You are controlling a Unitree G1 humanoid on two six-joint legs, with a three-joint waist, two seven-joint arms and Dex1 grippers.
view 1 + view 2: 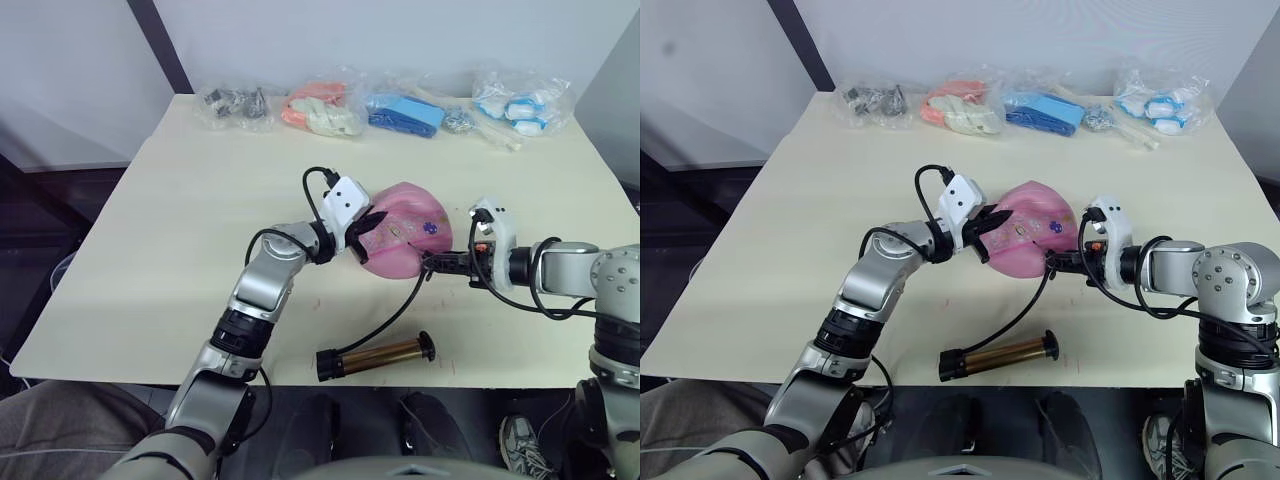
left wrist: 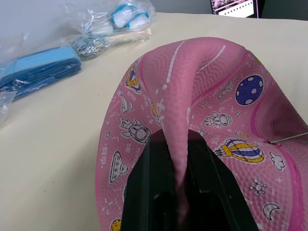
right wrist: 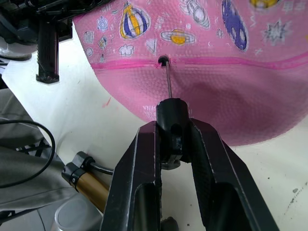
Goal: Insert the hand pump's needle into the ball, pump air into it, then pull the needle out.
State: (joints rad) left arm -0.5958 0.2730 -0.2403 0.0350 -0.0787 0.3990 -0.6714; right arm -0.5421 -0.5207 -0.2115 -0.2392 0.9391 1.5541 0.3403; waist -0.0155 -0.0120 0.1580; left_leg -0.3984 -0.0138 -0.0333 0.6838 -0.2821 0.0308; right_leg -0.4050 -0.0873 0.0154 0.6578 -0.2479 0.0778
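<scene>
Hand pump (image 1: 375,355) near table's (image 1: 150,250) front edge | left hand (image 1: 368,229) pinching ball (image 1: 405,240) | right hand (image 3: 172,144) pinching needle (image 3: 167,82)

needle (image 3: 168,82) tip: inside ball (image 3: 231,86) valve | depth: unclear (hidden)

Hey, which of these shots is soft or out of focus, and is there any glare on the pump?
Left wrist view: the left tool up close is blurred, the ball prints crisp. Right wrist view: the needle is sharp, the right tool at the near edge soft. Left eye view: even light, a faint sheen along the pump, weak shadows on the table.
</scene>
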